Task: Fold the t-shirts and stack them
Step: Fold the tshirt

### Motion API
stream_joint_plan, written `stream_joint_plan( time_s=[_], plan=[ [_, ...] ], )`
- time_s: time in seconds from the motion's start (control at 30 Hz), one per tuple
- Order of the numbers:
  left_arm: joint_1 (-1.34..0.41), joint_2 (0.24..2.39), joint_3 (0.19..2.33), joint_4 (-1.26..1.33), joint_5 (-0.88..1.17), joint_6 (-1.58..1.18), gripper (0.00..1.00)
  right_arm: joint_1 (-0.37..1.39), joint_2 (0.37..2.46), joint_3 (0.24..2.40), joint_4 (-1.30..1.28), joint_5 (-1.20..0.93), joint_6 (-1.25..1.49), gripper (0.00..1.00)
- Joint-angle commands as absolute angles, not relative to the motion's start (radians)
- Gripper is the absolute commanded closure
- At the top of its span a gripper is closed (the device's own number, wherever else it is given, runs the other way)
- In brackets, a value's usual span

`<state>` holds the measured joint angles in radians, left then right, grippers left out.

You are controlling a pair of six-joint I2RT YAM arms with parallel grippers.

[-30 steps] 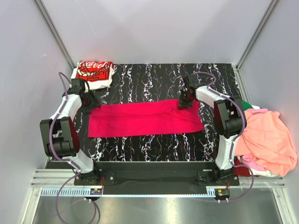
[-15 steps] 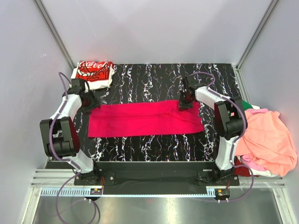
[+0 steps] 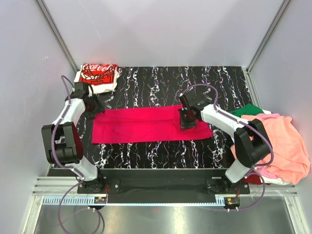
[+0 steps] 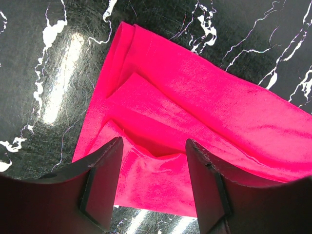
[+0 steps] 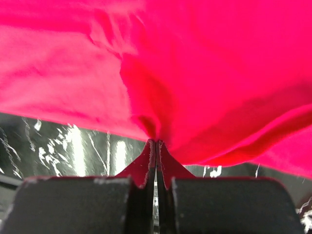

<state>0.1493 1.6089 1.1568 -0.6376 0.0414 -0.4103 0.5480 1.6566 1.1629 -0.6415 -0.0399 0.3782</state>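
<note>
A crimson-pink t-shirt (image 3: pixel 141 124) lies as a long folded strip across the black marbled table (image 3: pixel 156 83). My right gripper (image 3: pixel 186 122) is shut on a pinch of its cloth near the right end; the right wrist view shows the shirt (image 5: pixel 195 73) bunched into the closed tips of the gripper (image 5: pixel 156 142). At the strip's left end, my left gripper (image 3: pixel 92 108) stands open. In the left wrist view its gripper (image 4: pixel 153 146) hangs over the shirt's (image 4: pixel 195 97) folded corner, and nothing is gripped. A folded white t-shirt with red logo (image 3: pixel 100 75) sits at the back left.
A loose pile of t-shirts hangs off the table's right edge: salmon-orange (image 3: pixel 280 146) on top, green (image 3: pixel 248 109) behind, pink (image 3: pixel 263 170) underneath. Grey walls and metal frame posts enclose the table.
My right gripper closed on the shirt's far right corner and moved nearer with the cloth, folding that end inward. The left arm stayed put.
</note>
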Motion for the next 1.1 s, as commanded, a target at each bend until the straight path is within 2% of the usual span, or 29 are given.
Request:
stream_joint_plan(
  time_s=[0.0, 0.03, 0.1, 0.13, 0.17, 0.27, 0.33, 0.47, 0.73, 0.87, 1.07],
  plan=[
    [0.147, 1.563, 1.190, -0.623, 0.045, -0.396, 0.41, 0.568, 1.589, 1.128, -0.689, -0.006, 0.422, 0.94],
    [0.146, 1.565, 1.190, -0.623, 0.041, -0.394, 0.41, 0.577, 1.565, 1.124, -0.701, -0.006, 0.425, 0.83],
    [0.146, 1.566, 1.190, -0.623, 0.040, -0.394, 0.41, 0.578, 1.539, 1.132, -0.715, -0.020, 0.428, 0.73],
    [0.146, 1.566, 1.190, -0.621, 0.037, -0.394, 0.41, 0.580, 1.516, 1.150, -0.738, -0.020, 0.428, 0.63],
    [0.147, 1.566, 1.190, -0.621, 0.035, -0.394, 0.41, 0.580, 1.505, 1.164, -0.750, -0.012, 0.425, 0.49],
    [0.146, 1.566, 1.192, -0.624, 0.029, -0.394, 0.41, 0.580, 1.474, 1.225, -0.782, -0.005, 0.414, 0.28],
    [0.146, 1.568, 1.190, -0.624, 0.026, -0.394, 0.41, 0.578, 1.477, 1.272, -0.787, 0.044, 0.391, 0.27],
    [0.143, 1.566, 1.184, -0.624, 0.018, -0.394, 0.41, 0.548, 1.552, 1.347, -0.819, 0.124, 0.361, 0.33],
    [0.111, 1.566, 1.181, -0.627, 0.002, -0.385, 0.41, 0.388, 1.617, 1.232, -0.730, -0.024, 0.396, 0.34],
    [0.060, 1.601, 1.193, -0.638, 0.002, -0.380, 0.40, 0.365, 1.621, 1.158, -0.695, -0.071, 0.425, 0.33],
    [0.006, 1.719, 1.241, -0.676, 0.003, -0.382, 0.38, 0.365, 1.745, 1.132, -0.657, -0.120, 0.475, 0.30]
  ],
)
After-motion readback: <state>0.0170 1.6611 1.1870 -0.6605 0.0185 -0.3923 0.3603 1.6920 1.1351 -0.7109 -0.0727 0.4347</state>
